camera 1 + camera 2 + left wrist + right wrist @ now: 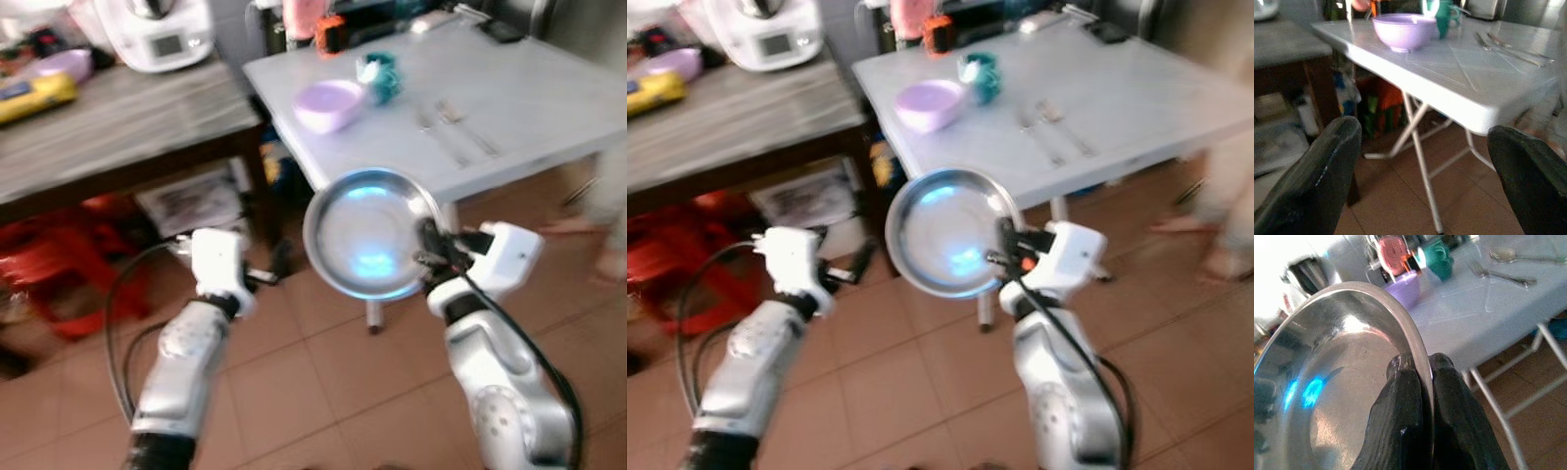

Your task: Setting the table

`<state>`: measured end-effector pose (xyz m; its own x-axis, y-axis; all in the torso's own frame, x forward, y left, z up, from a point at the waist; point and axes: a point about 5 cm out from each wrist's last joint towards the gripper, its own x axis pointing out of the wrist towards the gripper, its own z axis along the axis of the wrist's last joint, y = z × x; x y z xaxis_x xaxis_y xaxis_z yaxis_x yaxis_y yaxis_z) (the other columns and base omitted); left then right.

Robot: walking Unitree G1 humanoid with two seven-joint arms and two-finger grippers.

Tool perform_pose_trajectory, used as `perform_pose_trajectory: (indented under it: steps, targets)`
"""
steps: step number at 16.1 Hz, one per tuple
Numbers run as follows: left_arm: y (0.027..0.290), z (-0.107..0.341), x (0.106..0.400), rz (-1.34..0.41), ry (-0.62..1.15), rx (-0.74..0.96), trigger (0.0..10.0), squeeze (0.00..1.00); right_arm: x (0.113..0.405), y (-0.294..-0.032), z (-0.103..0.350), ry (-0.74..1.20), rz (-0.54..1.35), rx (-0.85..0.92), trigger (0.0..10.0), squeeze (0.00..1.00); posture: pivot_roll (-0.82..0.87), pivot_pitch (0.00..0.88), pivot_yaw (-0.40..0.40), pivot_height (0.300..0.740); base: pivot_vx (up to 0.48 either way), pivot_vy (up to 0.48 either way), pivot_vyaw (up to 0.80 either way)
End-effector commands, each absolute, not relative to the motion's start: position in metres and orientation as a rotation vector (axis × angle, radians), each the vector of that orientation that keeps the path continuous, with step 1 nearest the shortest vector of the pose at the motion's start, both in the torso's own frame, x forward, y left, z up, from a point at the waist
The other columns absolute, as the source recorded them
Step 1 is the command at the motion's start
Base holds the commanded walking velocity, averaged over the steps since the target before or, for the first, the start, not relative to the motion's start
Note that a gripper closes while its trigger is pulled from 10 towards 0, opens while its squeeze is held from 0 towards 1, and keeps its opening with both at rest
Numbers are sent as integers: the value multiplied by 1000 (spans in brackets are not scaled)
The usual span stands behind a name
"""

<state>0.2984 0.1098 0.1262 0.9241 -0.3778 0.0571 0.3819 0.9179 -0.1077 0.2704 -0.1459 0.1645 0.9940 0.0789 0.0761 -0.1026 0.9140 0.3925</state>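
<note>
**A:** Why is the steel plate (364, 235) out in the air like that, short of the white folding table (549, 108)?

**B:** The right claw (1420, 382) has it by the rim, both black fingers pressed onto the thin edge, one on each face. That pinch leaves the plate tilted up with its hollow towards the head camera, above the tiled floor (323, 392) and near the table's front edge. I'd judge it is being carried over to be laid as a place setting.

**A:** And the left claw (1422, 181)?

**B:** Spread wide, holding nothing. It is pointed at the table's corner and folding legs, probably kept free for the next item.

**A:** Anything inside the plate?

**B:** Nothing that I can see, only blue reflections on the metal.

**A:** What is already set out?

**B:** A lilac bowl (330, 104) near the table's left side, with a teal mug (380, 76) just beside it. I cannot tell whether either holds anything. A fork and spoon (453, 127) lie further right, well apart from the bowl, with bare tabletop around them. That gap looks like the plate's likely spot.
</note>
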Motion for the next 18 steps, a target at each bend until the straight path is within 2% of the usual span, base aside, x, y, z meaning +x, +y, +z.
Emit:
perform_pose_trajectory:
  steps: [1,7,9,18]
  targets:
    - [121,127,299,-363,-37,-93,10000,0,269,-137,172,-86,132,421,10000,0,-166,113,99,740,0,480,800]
    - [119,127,299,-366,-33,-97,10000,0,270,-137,171,-85,126,419,10000,0,-165,113,100,740,0,480,775]
    - [120,127,299,-362,-34,-94,10000,0,270,-138,170,-83,124,421,10000,0,-164,114,101,740,0,480,0]
    - [116,132,298,-401,-65,-109,10000,0,271,-139,169,-81,119,420,10000,0,-164,101,96,740,0,0,0]
